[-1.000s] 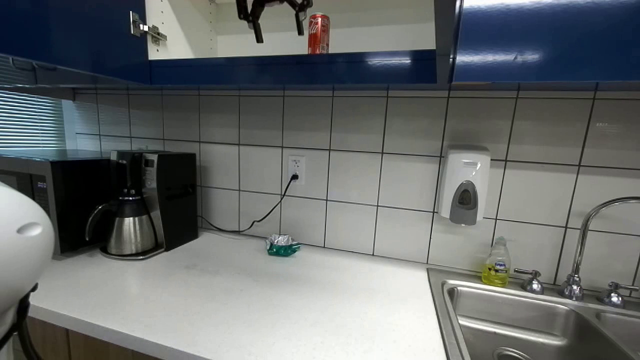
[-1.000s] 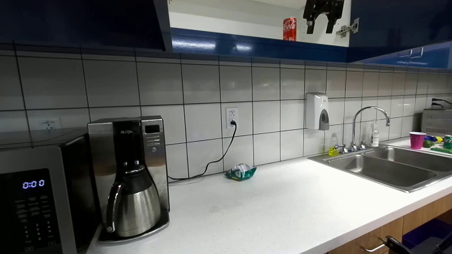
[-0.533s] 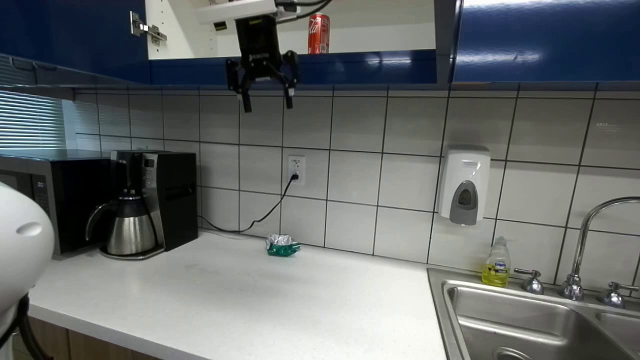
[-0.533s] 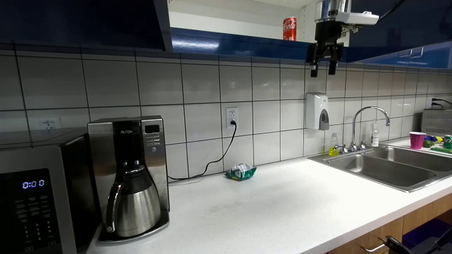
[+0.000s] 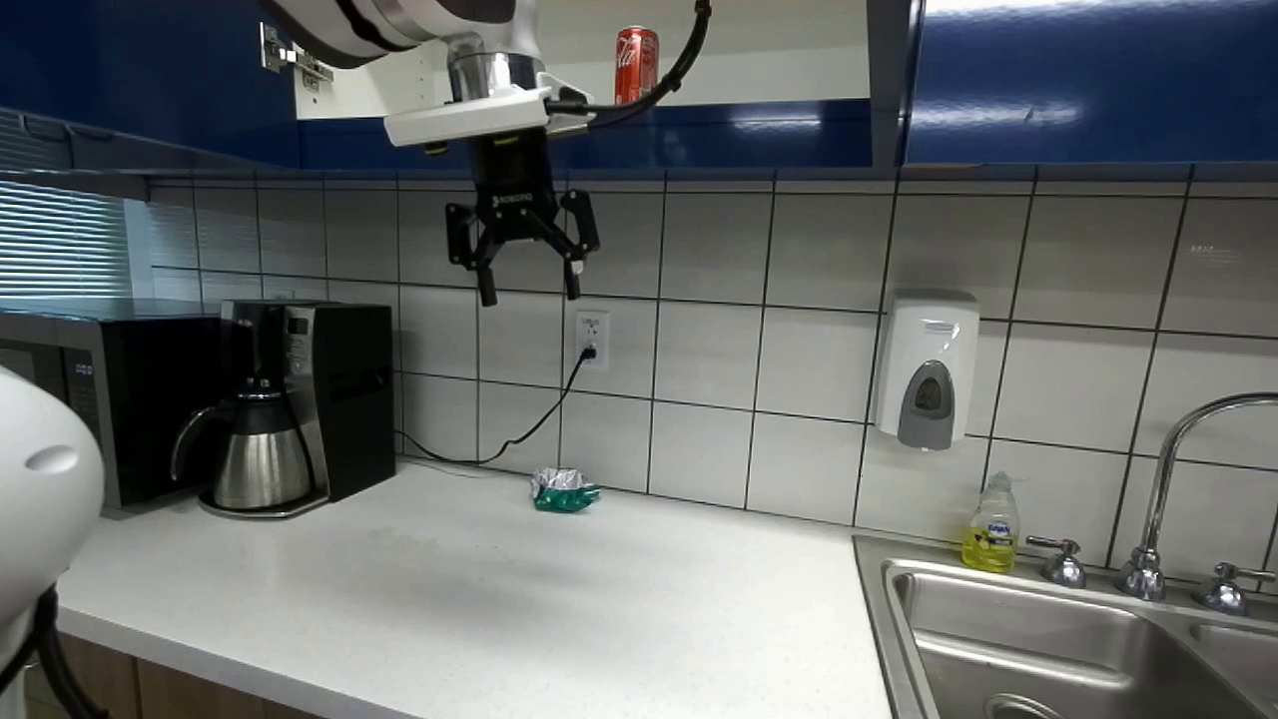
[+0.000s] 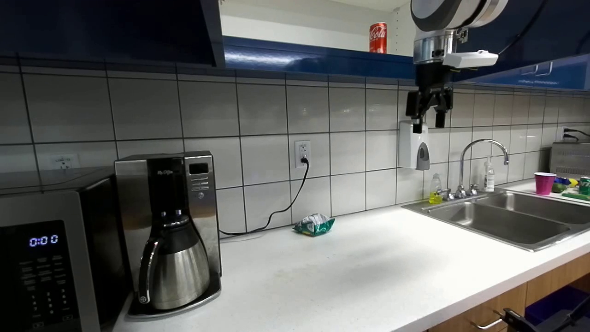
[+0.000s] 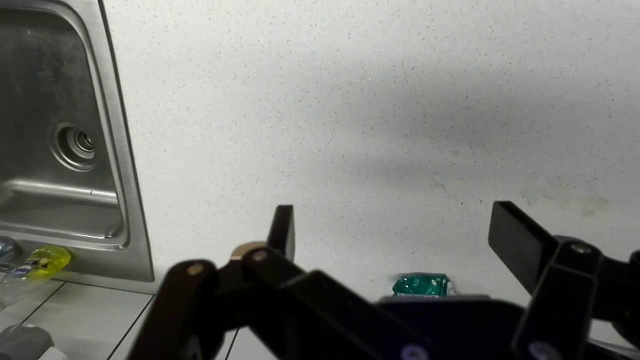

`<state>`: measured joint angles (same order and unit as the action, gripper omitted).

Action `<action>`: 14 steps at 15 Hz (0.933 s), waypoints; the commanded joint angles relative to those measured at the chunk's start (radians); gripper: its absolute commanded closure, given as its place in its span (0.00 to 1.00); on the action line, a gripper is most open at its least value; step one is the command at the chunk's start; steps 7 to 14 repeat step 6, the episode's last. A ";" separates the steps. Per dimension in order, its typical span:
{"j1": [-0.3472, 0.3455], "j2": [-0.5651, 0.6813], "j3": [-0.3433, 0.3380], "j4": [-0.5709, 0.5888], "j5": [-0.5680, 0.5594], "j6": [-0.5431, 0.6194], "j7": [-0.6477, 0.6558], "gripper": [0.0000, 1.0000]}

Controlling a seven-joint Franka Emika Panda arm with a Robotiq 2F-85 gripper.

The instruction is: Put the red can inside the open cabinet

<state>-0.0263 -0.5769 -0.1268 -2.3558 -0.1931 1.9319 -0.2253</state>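
Black microwave with steel-grey frame [image 6: 69, 249]: just left of the boxy black-and-steel coffee maker [image 6: 205, 216].
Brushed-steel carafe with black handle [image 6: 182, 276]: upright on the coffee maker's base.
White-and-grey robot arm [image 5: 499, 35]: up and right of the coffee maker, hanging down in front of the open wall cabinet with glossy dark blue doors and pale white interior [image 5: 779, 50].
Black two-finger end effector [image 5: 530, 292]: right of the coffee maker, pointing down in mid-air above the white speckled tabletop [image 5: 599, 619]; its fingers [image 7: 522, 242] stand spread wide apart.
Crumpled green-and-silver packet [image 5: 566, 491]: right of the coffee maker, lying on the tabletop near the white tiled wall [image 5: 709, 355]; the wrist view shows part of it, the rest hidden by the end effector's body.
White rectangular wall outlet [image 5: 596, 328]: right of the coffee maker, a black power cord [image 5: 509, 442] plugged in and running back behind that machine.
Red cylindrical drink can with silvery top [image 5: 635, 65]: up and right of the coffee maker, upright inside the cabinet, well apart from the end effector; in an exterior view the arm's black cable [image 5: 689, 58] crosses in front of its lower edge.
Stainless steel double-bowl sink [image 5: 893, 639]: well right of the coffee maker, let into the tabletop.
White plastic dispenser with grey front panel [image 5: 929, 369]: well right of the coffee maker, on the wall.
Clear bottle of yellow liquid [image 5: 990, 529]: well right of the coffee maker, upright at the sink's back edge.
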 commanded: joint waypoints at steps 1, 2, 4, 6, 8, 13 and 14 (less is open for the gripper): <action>-0.008 -0.002 0.007 0.001 0.004 -0.001 -0.003 0.00; -0.008 -0.004 0.006 0.001 0.004 -0.001 -0.003 0.00; -0.008 -0.006 0.006 0.001 0.004 -0.001 -0.003 0.00; -0.008 -0.006 0.006 0.001 0.004 -0.001 -0.003 0.00; -0.008 -0.006 0.006 0.001 0.004 -0.001 -0.003 0.00; -0.008 -0.006 0.006 0.001 0.004 -0.001 -0.003 0.00; -0.008 -0.006 0.006 0.001 0.004 -0.001 -0.003 0.00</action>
